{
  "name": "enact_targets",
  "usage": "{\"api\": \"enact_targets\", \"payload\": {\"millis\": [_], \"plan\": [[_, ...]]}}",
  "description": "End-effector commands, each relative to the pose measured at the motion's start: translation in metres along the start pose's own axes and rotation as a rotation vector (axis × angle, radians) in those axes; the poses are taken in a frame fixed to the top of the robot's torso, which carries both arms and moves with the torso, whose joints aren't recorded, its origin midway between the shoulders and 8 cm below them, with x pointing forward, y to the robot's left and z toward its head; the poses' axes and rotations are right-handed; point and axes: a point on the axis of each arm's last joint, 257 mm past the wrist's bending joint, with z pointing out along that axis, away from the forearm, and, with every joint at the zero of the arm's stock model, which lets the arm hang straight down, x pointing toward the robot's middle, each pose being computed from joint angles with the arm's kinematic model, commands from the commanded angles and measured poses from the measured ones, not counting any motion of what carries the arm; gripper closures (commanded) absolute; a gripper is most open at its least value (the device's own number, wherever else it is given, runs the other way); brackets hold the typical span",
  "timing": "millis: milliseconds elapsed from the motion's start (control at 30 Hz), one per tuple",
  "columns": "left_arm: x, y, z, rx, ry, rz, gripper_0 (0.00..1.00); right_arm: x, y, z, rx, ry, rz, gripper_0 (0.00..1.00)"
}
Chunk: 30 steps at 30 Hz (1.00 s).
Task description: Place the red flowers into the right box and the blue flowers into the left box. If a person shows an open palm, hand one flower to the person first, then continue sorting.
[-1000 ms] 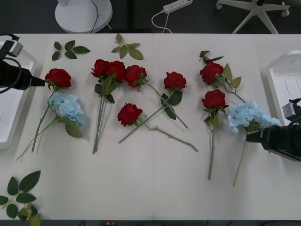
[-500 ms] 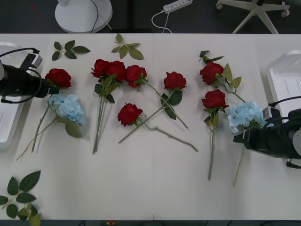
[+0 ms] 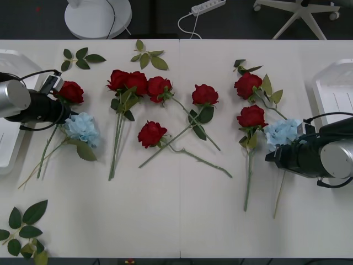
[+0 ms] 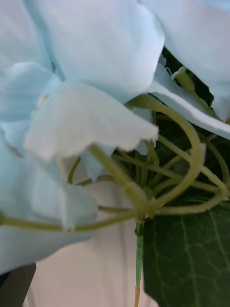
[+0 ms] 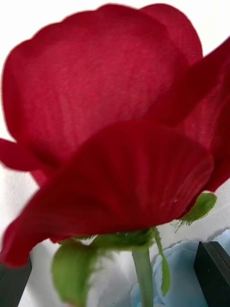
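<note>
The left tool (image 3: 65, 110) is low over the surface (image 3: 165, 210) at the far left, open, with its black fingers (image 5: 213, 273) on both sides of a red rose (image 3: 70, 91) beside the left box (image 3: 8, 149). The right tool (image 3: 271, 156) is at the right blue flower (image 3: 282, 132), which lies on the surface left of the right box (image 3: 333, 94); whether it is open, I cannot tell. The other roses (image 3: 151, 133) lie between, and a second blue flower (image 3: 81, 128) is just beside the left tool.

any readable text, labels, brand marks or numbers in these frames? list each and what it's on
None can be read.
Left box and right box: plain white, no marking that can be made out.
Power strip at the far edge: no legible print.
Left gripper and right gripper: dark housings, no label to read.
Wrist views: close on a red rose and a blue flower cluster, no text.
</note>
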Motion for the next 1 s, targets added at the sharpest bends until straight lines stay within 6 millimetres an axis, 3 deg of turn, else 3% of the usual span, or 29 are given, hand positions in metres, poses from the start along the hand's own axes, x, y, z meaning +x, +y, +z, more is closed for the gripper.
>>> {"api": "enact_targets", "payload": {"millis": [33,167,200,233,300,333,367,400,633,1000], "plan": [[-0.014,-0.004,0.004,-0.017,-0.002,0.02,0.0,-0.012,0.016,0.008,-0.011,-0.024,-0.019,0.0],[-0.008,-0.008,0.008,-0.016,0.01,0.015,0.0,-0.013,0.014,0.01,-0.005,-0.027,-0.03,0.0],[-0.006,-0.009,0.009,-0.013,0.015,0.018,0.0,-0.013,0.015,0.01,-0.006,-0.027,-0.033,0.07],[-0.006,-0.01,0.009,-0.012,0.018,0.019,0.08,-0.013,0.013,0.01,-0.002,-0.027,-0.032,0.19],[-0.003,-0.012,0.01,-0.007,0.026,0.015,0.62,-0.013,0.013,0.01,-0.003,-0.028,-0.034,0.62],[-0.003,-0.012,0.01,-0.004,0.025,0.012,0.75,-0.014,0.013,0.01,-0.003,-0.029,-0.033,0.72],[-0.003,-0.012,0.01,-0.001,0.025,0.005,0.91,-0.013,0.013,0.01,-0.004,-0.028,-0.033,0.93],[-0.003,-0.013,0.01,0.002,0.023,0.002,0.99,-0.013,0.013,0.01,-0.003,-0.026,-0.034,1.0],[-0.009,-0.012,0.007,0.003,0.008,0.007,1.0,-0.011,0.012,0.01,-0.004,-0.019,-0.039,1.0],[-0.028,0.013,-0.015,-0.018,-0.036,0.021,1.0,-0.008,0.006,0.0,-0.027,0.022,-0.148,1.0]]}}
